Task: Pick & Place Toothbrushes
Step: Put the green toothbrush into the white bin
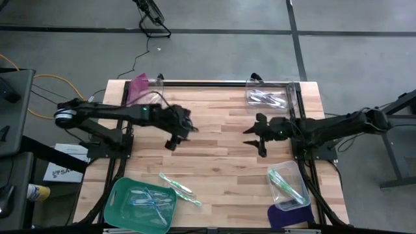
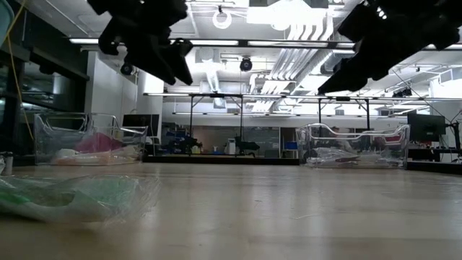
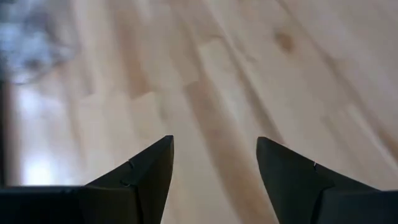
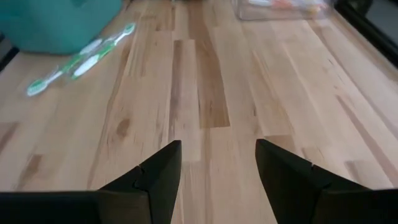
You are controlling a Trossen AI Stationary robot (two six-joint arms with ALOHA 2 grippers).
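Note:
Two green-and-white toothbrushes [image 1: 179, 187] lie flat on the wooden table [image 1: 221, 169] near its front edge, beside a teal tray [image 1: 120, 211] that holds more toothbrushes; the right wrist view shows the pair [image 4: 81, 59] too. My left gripper [image 1: 181, 135] hangs open above the table's middle left, with only bare wood between its fingers [image 3: 214, 140]. My right gripper [image 1: 252, 138] hangs open above the middle right, pointing toward the table's left, with nothing between its fingers [image 4: 217, 143]. In the low view both grippers, the left [image 2: 166, 65] and the right [image 2: 339, 79], are well above the tabletop.
A clear container [image 1: 288, 185] with green toothbrushes sits near the front right, a purple lid [image 1: 289, 216] in front of it. A clear bin [image 1: 268, 97] with toothbrushes stands at the far right, and a clear bin with something pink in it [image 1: 140, 88] at the far left. Bare wood lies between the two grippers.

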